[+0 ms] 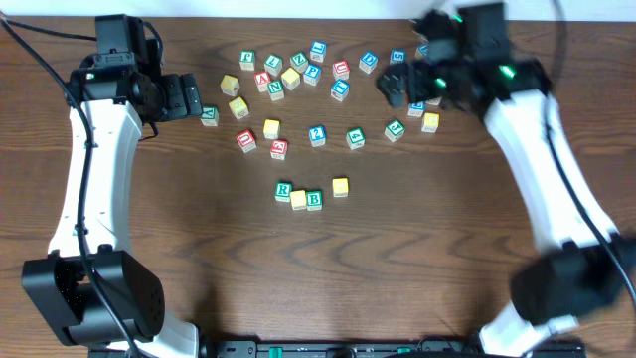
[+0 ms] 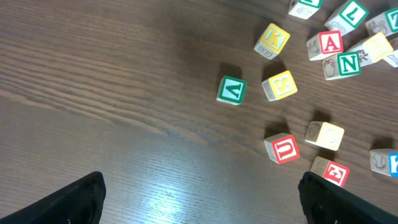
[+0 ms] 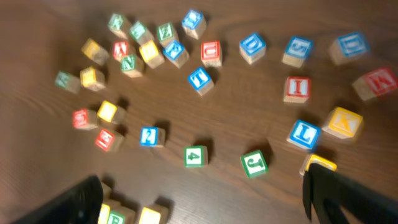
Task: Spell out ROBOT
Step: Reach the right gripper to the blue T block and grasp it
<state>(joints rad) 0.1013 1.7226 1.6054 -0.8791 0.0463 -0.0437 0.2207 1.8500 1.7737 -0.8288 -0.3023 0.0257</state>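
Wooden block with a green R (image 1: 283, 189) starts a short row on the side of the dark wood-grain table (image 1: 447, 259) closest to the arm bases. A yellow wooden block (image 1: 298, 200) touches it, and I cannot read that block's face. A wooden block with a green B (image 1: 314, 199) sits against the yellow one. A second yellow wooden block (image 1: 340, 186) lies just beside the B, slightly apart and a little farther back. Beyond the row the remaining letter cubes are scattered loosely. On my left wrist view I pick out a green V block (image 2: 231, 89) near a yellow S block (image 2: 278, 85), with a red U block (image 2: 285, 149) closer to the camera. On the blurred right wrist view I see a green 4 block (image 3: 194, 155) and a green J block (image 3: 254, 163) well apart from each other. Farthest out, the left gripper (image 2: 200, 190) hovers at the left edge of the scatter, jaws spread wide with nothing between them. The right gripper (image 3: 202, 193) hangs over the right end of the scatter, its jaws also wide and empty.
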